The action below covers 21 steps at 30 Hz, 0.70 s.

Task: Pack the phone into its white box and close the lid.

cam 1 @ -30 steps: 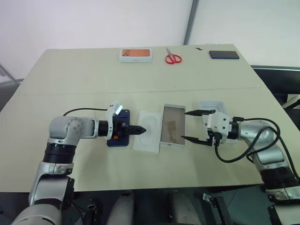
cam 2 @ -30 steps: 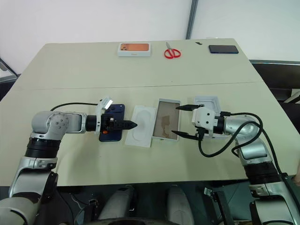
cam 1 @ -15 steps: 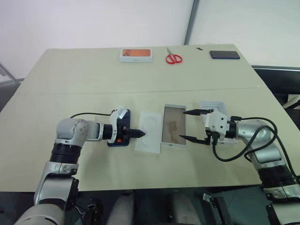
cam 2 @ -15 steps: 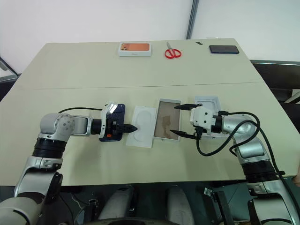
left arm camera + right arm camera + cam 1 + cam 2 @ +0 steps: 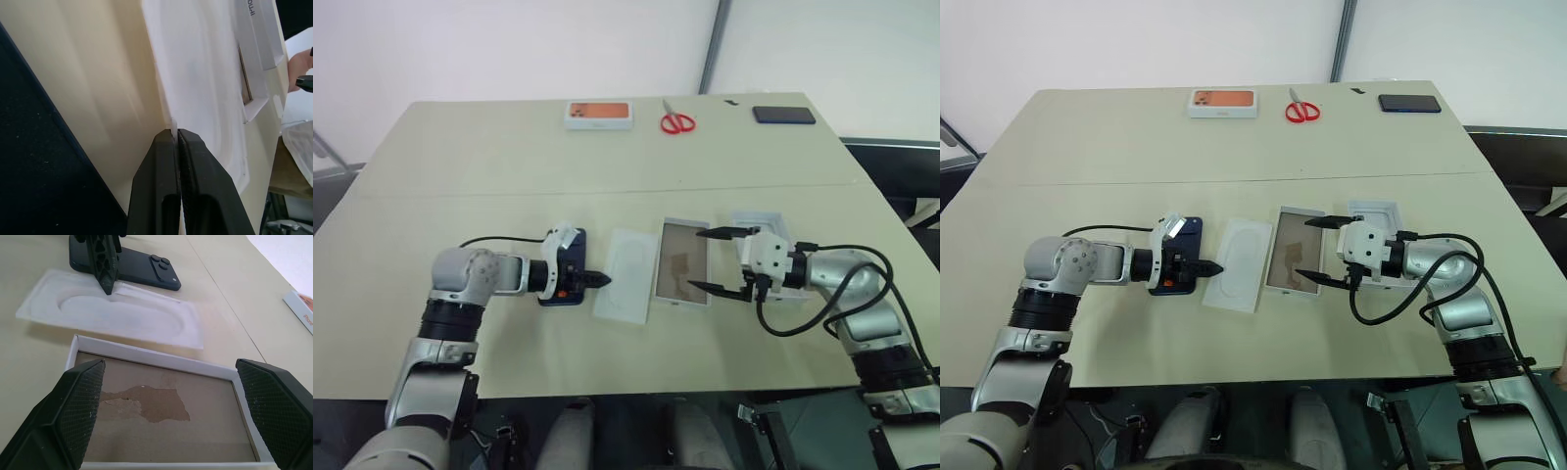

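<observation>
The left gripper [image 5: 598, 279], pinched shut on the white insert's [image 5: 628, 286] edge, could drag it into the white box [image 5: 681, 274] between the right gripper's [image 5: 713, 260] wide-open jaws.

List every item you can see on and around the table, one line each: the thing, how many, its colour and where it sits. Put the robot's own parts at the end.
table: one, pale beige, under everything.
phone: one, dark navy, back up, beside the insert, under the left gripper.
flat insert: one, white with an oval recess, between phone and white box.
white box: one, white rim, tan floor, open, in front of the right gripper.
lid: one, white, partly hidden behind the right gripper.
box with orange top: one, white and orange, far edge.
scissors: one pair, red handles, far edge.
dark slab: one, black, far right corner.
left gripper: one, black fingers, shut, tips at the insert's edge.
right gripper: one, black fingers, open over the white box.
</observation>
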Tool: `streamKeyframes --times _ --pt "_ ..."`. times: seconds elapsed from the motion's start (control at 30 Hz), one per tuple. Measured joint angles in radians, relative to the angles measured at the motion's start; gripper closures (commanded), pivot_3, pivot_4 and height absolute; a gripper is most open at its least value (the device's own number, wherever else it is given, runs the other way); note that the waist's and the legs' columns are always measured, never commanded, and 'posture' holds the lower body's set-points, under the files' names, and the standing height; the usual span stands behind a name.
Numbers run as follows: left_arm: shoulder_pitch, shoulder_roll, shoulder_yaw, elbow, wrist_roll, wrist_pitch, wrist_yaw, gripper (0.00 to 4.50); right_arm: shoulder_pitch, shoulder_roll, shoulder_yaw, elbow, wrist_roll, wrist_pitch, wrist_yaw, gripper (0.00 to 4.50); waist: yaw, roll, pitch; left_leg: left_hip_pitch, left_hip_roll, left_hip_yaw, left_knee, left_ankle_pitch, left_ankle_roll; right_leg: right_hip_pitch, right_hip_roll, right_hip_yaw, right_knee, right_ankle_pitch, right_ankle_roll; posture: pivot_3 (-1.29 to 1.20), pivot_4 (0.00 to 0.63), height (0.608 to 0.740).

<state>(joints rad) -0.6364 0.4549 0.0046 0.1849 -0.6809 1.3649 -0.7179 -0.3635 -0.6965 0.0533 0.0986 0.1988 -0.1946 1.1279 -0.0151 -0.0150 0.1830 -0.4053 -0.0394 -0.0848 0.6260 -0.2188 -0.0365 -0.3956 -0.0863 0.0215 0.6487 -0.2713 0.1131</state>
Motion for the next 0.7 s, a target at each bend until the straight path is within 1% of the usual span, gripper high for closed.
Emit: streamKeyframes --times 0.13,0.27,0.37,0.6,0.7 --pt "-0.011 -0.013 0.069 0.037 -0.018 0.035 0.017 4.47 0.01 -0.002 0.0 -0.012 0.011 0.021 0.017 0.0 -0.002 0.0 0.0 0.0 0.0 0.0 0.0 0.0 0.0 0.0 0.0 0.0 0.0 0.0 0.0 0.0 0.15 0.74" --pt "-0.021 -0.02 0.147 0.067 -0.021 0.049 0.048 4.47 0.062 -0.013 0.014 -0.073 0.037 0.084 0.051 0.0 0.001 -0.001 0.0 -0.001 0.0 -0.001 0.0 0.0 0.0 -0.001 0.0 0.0 0.0 0.0 0.0 0.0 0.15 0.74" --pt "-0.049 -0.045 0.239 0.079 -0.05 0.087 0.076 4.47 0.107 -0.018 0.046 -0.12 0.04 0.145 0.065 0.0 0.002 -0.001 0.001 -0.002 0.0 -0.001 0.001 0.0 0.0 -0.001 0.0 -0.001 0.0 0.0 0.0 0.0 0.15 0.74" --pt "-0.054 -0.091 0.28 0.058 -0.051 0.059 0.14 4.47 0.113 0.013 0.137 -0.151 -0.006 0.264 0.02 0.0 0.0 -0.001 0.001 -0.002 0.0 -0.001 0.001 0.0 0.0 -0.002 0.0 -0.001 0.0 0.0 0.0 0.0 0.15 0.74" --pt "-0.053 -0.092 0.282 0.045 -0.051 0.041 0.151 4.5 0.081 0.014 0.161 -0.131 -0.043 0.283 0.004 0.84 0.001 -0.001 0.001 -0.002 0.0 0.0 0.001 0.0 -0.001 -0.002 0.0 -0.001 0.0 0.0 0.0 0.0 0.15 0.74"
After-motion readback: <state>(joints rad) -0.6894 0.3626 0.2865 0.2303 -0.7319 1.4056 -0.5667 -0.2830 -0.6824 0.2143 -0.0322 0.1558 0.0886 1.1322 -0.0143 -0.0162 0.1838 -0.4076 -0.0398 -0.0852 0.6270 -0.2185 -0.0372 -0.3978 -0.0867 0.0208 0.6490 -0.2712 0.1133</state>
